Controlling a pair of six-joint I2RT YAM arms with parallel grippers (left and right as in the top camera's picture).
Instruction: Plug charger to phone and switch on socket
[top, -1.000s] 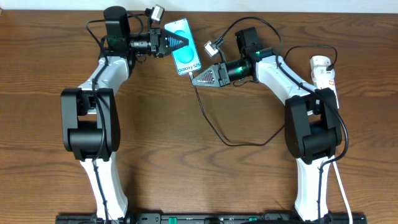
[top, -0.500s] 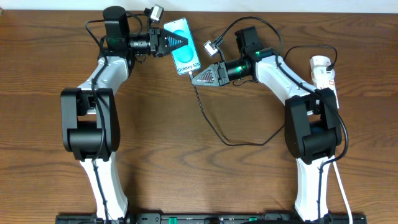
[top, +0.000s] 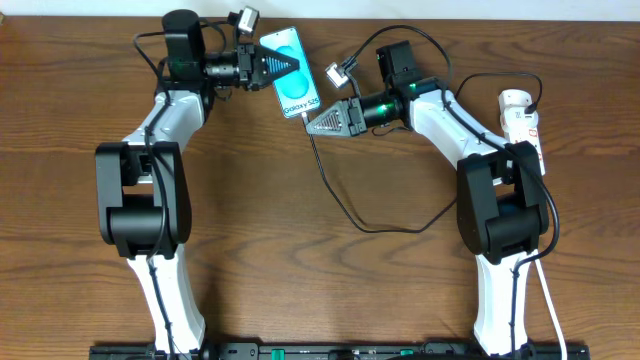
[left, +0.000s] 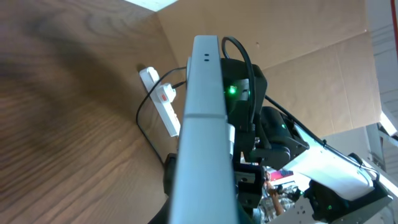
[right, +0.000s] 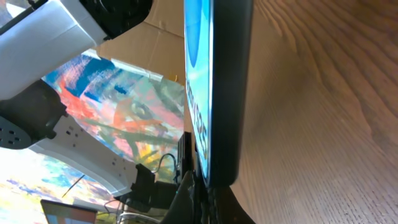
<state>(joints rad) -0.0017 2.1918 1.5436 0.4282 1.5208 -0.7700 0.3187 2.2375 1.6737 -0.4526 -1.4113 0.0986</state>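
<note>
Phone (top: 300, 95) is being held at the far middle of the worktop (top: 300, 290), screen up and lit, long axis slanting down toward the right arm (top: 450, 115). It is being carried clear of the wood. It is being judged stiff, light, glass-faced and slippery. It is best clamped across its flat faces near one end, with moderate squeeze and the port end left free.

Charger (top: 335, 195) is being judged limp and light. No push can be passed through the cable, so hold is best taken on the rigid plug tip just behind the connector, kept in line with the port. The cable is lying in a slack loop between the arms, so little drag is being expected.

Left gripper (top: 296, 66): jaws are being pressed onto the phone's middle, pinching it. Left arm (top: 165, 110) is being stretched along the far edge, wrist level and pointing right.

Right gripper (top: 312, 125): jaws are being pressed together just beside the phone's lower end, with the cable emerging below them, so a pinch on the plug tip is being judged. The tip itself is hidden, so seating cannot be told.

Socket (top: 520, 118) is lying well apart beside the right arm, and a plug with a black cable is sitting in it. Its switch is too small to read.
</note>
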